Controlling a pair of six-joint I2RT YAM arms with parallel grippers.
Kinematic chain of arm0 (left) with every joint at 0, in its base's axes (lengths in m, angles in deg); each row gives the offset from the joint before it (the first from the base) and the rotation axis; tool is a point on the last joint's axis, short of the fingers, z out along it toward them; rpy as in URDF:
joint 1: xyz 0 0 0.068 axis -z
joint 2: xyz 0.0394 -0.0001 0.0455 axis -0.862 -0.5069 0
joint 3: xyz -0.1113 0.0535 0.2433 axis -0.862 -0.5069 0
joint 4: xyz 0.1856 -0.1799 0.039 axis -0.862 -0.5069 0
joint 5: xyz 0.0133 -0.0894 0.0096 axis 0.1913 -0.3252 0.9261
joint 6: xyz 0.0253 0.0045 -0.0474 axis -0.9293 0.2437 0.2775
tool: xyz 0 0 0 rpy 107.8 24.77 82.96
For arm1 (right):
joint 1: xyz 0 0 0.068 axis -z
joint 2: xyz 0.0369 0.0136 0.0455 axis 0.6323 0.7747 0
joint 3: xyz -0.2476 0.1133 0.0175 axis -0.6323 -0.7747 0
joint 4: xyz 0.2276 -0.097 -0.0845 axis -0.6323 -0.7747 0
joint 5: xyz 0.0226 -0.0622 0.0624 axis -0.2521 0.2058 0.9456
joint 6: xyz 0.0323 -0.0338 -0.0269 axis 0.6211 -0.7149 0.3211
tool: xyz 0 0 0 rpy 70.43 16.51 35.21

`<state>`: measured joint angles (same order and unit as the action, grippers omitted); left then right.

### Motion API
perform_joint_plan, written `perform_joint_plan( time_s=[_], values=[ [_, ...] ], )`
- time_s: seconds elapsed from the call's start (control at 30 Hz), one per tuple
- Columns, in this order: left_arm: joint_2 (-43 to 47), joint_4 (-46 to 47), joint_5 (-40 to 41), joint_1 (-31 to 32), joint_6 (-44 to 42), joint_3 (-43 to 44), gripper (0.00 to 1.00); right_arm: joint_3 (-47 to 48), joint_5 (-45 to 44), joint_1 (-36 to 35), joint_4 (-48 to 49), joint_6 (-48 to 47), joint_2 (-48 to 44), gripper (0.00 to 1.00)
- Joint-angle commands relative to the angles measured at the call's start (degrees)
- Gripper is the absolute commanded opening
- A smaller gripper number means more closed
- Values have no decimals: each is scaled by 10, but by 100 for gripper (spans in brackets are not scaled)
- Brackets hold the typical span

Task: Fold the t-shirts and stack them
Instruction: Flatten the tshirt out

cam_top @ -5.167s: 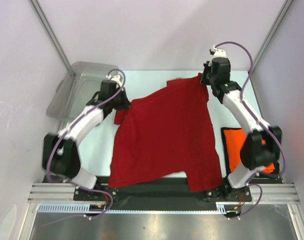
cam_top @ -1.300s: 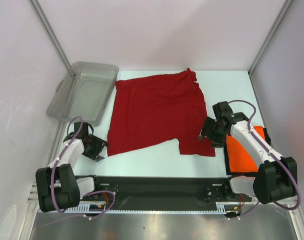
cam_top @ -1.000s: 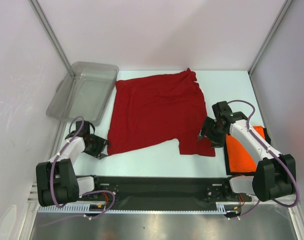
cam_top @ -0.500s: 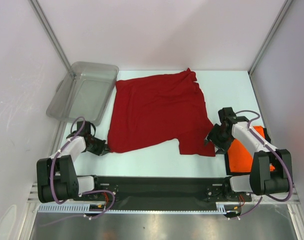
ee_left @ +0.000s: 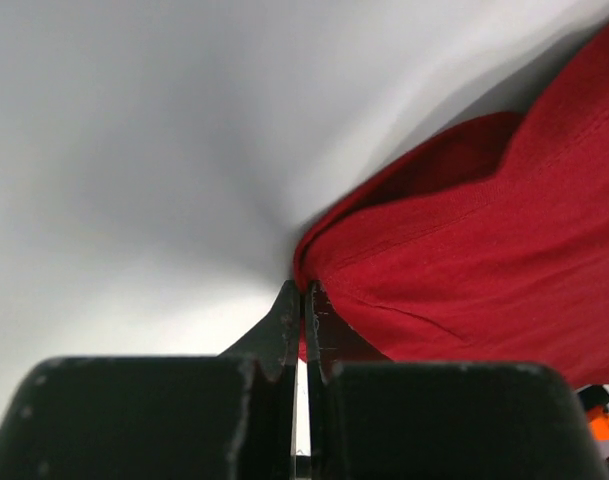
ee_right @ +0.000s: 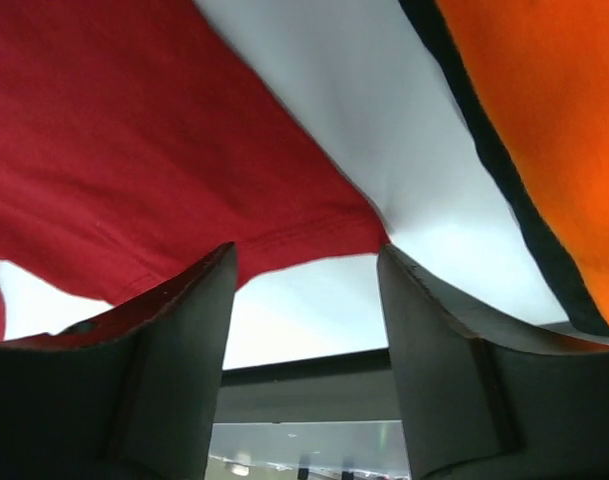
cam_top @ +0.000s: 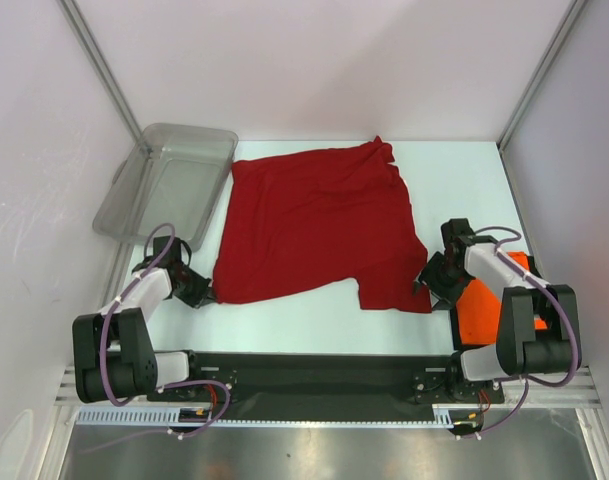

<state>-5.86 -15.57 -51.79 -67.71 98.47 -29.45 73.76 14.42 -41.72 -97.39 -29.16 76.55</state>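
The dark red t-shirt (cam_top: 319, 225) lies spread flat on the table, one sleeve pointing toward the near edge. My left gripper (cam_top: 202, 292) sits low at its near left corner, shut on a fold of the red cloth (ee_left: 484, 260), which shows pinched between the fingertips of the left gripper (ee_left: 304, 290). My right gripper (cam_top: 424, 283) stands open at the shirt's near right corner. In the right wrist view the red hem (ee_right: 114, 130) runs just past the right gripper (ee_right: 306, 255), with nothing gripped. The orange t-shirt (cam_top: 484, 300) lies folded at the near right, behind the right arm.
A translucent grey tub (cam_top: 169, 185) stands at the far left, beside the red shirt. A dark strip (ee_right: 484, 160) borders the orange shirt (ee_right: 544, 120). The pale table (cam_top: 454, 170) is walled in on three sides. Both arm bases sit on the black rail at the near edge.
My left gripper moved down to the red shirt's near left corner and shut on it. The right gripper moved down to the near right corner and opened.
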Motion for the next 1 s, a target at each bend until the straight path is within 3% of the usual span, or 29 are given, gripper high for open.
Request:
perform_joint_plan(
  time_s=[0.0,0.37,0.63,0.73,0.77,0.83,0.9,0.97],
  values=[
    [7,25,-14,2,-46,16,0,0,-16,0,24,-14,23,62],
    [2,42,-41,2,-47,15,0,-14,-51,0,28,-6,23,61],
    [9,44,-45,2,-49,16,0,-20,-79,-29,56,16,35,51],
    [16,43,-44,2,-55,15,0,-23,-87,-29,68,18,31,41],
    [18,40,-44,1,-56,16,0,-21,-88,-29,68,18,24,31],
    [29,34,-39,2,-65,20,0,-13,-94,-28,60,17,13,21],
    [37,26,-32,2,-75,28,0,13,-102,-23,49,12,-6,3],
    [53,15,-26,2,-91,37,0,43,-118,-16,29,4,-20,0]
  ],
)
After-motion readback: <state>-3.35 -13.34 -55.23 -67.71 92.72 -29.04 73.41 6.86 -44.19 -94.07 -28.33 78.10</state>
